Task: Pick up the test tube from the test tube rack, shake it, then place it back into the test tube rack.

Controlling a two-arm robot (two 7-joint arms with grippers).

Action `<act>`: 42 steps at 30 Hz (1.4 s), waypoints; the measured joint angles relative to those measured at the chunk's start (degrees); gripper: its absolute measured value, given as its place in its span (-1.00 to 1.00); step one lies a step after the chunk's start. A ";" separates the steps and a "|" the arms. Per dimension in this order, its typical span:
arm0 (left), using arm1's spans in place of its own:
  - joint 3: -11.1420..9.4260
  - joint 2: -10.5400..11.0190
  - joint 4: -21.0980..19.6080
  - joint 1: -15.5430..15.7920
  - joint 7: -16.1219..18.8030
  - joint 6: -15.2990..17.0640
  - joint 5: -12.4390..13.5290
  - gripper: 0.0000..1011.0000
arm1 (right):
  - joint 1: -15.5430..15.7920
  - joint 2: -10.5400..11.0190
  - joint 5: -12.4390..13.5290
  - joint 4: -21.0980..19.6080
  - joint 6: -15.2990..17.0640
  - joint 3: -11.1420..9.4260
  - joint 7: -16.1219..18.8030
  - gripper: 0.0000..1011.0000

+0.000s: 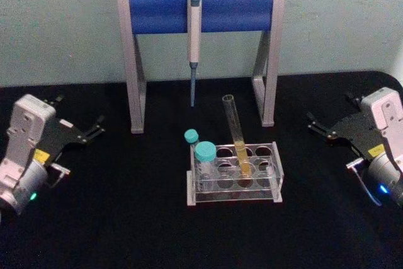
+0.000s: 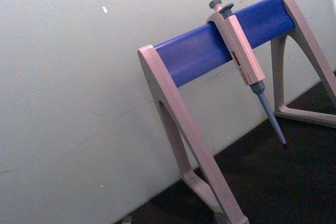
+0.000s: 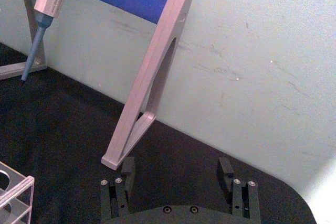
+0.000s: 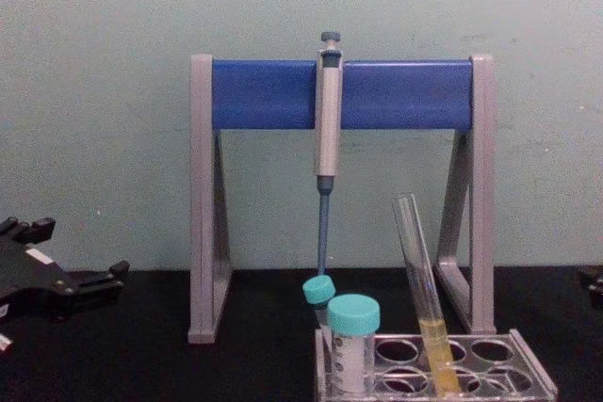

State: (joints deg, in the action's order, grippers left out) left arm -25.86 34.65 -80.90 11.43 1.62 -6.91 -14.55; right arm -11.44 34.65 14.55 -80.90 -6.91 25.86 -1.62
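Black table [image 1: 126, 218], dull surface, runs back to a pale green wall [image 1: 63, 23] with scuffs and faint streaks.

Pipette stand [image 1: 160, 12] at the back of the table, just before the wall: two grey A-shaped legs and a blue crossbar across the top.

Pipette [image 1: 194, 23] hangs from the middle of the crossbar. Grey body, dark plunger knob above the bar, slim blue tip pointing down between the legs. The tip does not meet the table.

Two short clear vials with teal caps stand in front of the stand, roughly in line with the pipette. Near vial [image 1: 204, 153] upright; far vial [image 1: 191, 135] just behind it, leaning slightly.
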 joint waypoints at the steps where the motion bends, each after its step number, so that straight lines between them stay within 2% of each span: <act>1: 0.00 0.00 0.00 0.00 0.00 0.00 0.00 0.98 | 0.00 0.00 0.00 0.00 0.00 0.00 0.00 0.98; 37: 0.00 0.00 0.00 0.00 0.00 0.00 0.00 0.98 | 0.00 0.00 0.00 0.00 0.01 0.00 0.00 0.98; 42: 0.00 0.00 0.00 0.00 0.00 0.00 0.00 0.98 | 0.35 -0.26 -0.96 -0.73 -0.44 -1.04 -0.04 0.98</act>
State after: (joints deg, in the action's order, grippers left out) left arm -25.86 34.64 -80.90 11.43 1.62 -6.91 -14.55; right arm -11.09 34.38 13.59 -81.62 -7.35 24.83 -1.66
